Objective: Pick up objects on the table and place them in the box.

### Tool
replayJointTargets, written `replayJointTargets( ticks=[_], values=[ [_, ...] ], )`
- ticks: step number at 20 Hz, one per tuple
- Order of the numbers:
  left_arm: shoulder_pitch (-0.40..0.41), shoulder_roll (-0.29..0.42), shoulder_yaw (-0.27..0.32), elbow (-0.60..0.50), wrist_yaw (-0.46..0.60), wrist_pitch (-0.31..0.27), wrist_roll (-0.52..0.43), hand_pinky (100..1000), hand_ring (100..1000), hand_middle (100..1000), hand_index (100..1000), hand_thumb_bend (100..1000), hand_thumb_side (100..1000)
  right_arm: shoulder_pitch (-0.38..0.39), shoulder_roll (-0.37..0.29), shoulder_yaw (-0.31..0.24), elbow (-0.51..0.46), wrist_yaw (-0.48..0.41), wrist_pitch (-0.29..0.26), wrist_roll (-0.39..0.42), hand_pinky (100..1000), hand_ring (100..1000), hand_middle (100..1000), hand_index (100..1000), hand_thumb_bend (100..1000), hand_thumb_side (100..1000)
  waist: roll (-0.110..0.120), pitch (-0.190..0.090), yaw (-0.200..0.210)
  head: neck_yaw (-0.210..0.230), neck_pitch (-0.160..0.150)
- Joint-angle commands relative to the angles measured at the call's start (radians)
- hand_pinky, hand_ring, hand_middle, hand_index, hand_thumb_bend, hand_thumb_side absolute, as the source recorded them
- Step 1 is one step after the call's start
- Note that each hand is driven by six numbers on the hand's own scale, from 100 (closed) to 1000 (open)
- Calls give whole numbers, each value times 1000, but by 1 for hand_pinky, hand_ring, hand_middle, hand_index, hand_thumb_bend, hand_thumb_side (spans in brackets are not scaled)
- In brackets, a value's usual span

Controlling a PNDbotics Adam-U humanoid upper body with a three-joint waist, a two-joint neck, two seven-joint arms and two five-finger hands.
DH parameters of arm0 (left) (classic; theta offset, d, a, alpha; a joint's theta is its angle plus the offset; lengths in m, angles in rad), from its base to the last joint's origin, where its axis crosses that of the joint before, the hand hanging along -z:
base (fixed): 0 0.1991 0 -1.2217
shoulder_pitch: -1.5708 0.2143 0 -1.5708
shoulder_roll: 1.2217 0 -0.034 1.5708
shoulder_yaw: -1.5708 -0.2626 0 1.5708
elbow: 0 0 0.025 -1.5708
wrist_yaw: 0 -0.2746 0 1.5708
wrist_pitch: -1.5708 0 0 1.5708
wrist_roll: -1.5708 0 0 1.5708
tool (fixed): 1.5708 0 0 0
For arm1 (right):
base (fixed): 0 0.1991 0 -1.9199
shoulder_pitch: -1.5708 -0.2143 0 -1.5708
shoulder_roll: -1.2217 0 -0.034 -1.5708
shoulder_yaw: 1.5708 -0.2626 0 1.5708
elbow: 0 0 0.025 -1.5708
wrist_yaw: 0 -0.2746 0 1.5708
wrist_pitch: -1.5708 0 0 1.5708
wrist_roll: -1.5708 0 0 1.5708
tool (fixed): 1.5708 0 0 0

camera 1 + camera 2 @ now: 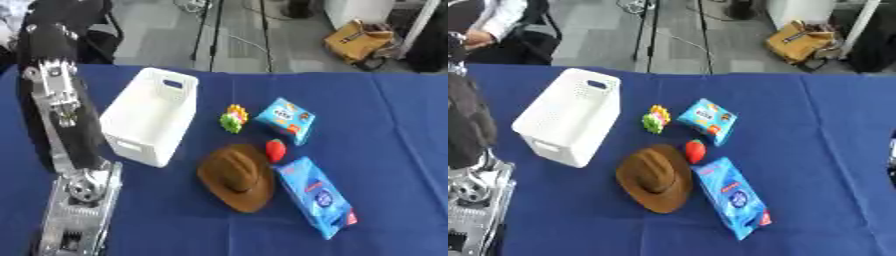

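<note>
Recording a table (pixel 394 150) under a dark blue cloth, filling most of both views. Noting the left arm (pixel 70 135), black with silver joints, rising along the left edge of the left eye view, standing just beside the box and not touching any item. Placing the left hand (pixel 52 80) at the upper end of that arm, above the table's far left corner; logging its grip state as impossible to tell from these views. Finding just a sliver of the right hand, at the right edge of the right eye view. Logging the white box (pixel 140 145), open side up, lying lengthwise on the left half of the table, with a handle slot in its far end wall. Logging a brown brimmed hat (pixel 236 177) sitting crown up near the middle of the table, just to the right of the box's near corner. Noting a large blue packet (pixel 317 196) lying flat just right of the hat, its edge meeting or nearly meeting the brim. Noting a smaller blue packet (pixel 287 119) lying farther back, apart from the large one. Marking a yellow and green toy (pixel 234 118) just left of that smaller packet, between it and the box. Marking a small red item (pixel 276 150) resting between the hat's brim and the two packets.
</note>
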Motion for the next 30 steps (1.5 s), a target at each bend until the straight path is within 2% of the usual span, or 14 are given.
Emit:
replayJointTargets(
  ticks=[1,5,8,9,10,13,17,21,23,27,28,29,30],
  values=[
    [-4,20,-5,-20,7,1,-10,841,746,738,798,100,1000,-17,-33,5,-10,5,0,106,863,955,939,981,385,1000,-3,-22,-2,-3,-16],
    [2,25,-8,-20,13,1,-18,839,746,732,798,100,1000,-31,-35,22,-10,9,16,209,868,956,939,991,372,1000,-10,-22,-6,-5,-17],
    [6,29,-9,-20,17,1,-22,837,746,729,797,100,1000,-44,-37,37,-10,20,25,287,874,942,904,976,385,1000,-16,-23,-6,-6,-18],
    [7,30,-9,-20,19,1,-23,837,746,728,797,100,1000,-48,-38,43,-10,29,24,312,876,942,903,976,470,1000,-18,-24,-6,-6,-18],
    [8,31,-10,-20,20,1,-24,836,746,727,797,100,1000,-50,-39,51,-10,40,19,335,879,943,906,979,389,1000,-20,-24,-5,-8,-18],
    [12,33,-13,-20,24,1,-29,834,745,723,794,100,1000,-45,-53,85,-10,70,-4,389,892,949,916,986,364,1000,-24,-25,-4,-13,-19],
    [17,40,-18,-20,29,1,-40,831,744,718,790,100,1000,-12,-136,146,-10,74,-54,428,900,947,921,985,326,1000,-35,-27,-5,-15,-18],
    [24,44,-22,-20,35,-1,-47,830,743,714,787,100,1000,31,-270,209,-10,20,-88,415,907,941,916,974,299,1000,-46,-30,-6,-21,-22],
    [26,45,-23,-20,37,-2,-49,830,743,714,787,100,1000,43,-309,226,-10,-9,-90,401,908,941,916,974,299,1000,-48,-30,-7,-23,-24],
    [34,49,-28,-20,44,-1,-54,827,742,734,781,100,1000,60,-413,272,-10,-77,-95,367,909,934,904,976,342,1000,-55,-29,-10,-30,-24],
    [35,49,-29,-20,46,-1,-55,825,742,734,779,100,1000,62,-430,283,-10,-100,-98,364,908,937,909,983,404,1000,-56,-29,-10,-33,-24],
    [36,50,-30,-20,48,-1,-57,825,742,734,779,100,1000,62,-444,293,-10,-126,-103,366,908,937,909,983,404,1000,-57,-29,-11,-35,-24],
    [36,50,-30,-20,49,-1,-58,825,742,734,776,100,1000,60,-454,300,-10,-152,-107,370,907,943,913,985,455,1000,-57,-29,-10,-37,-23]
  ],
)
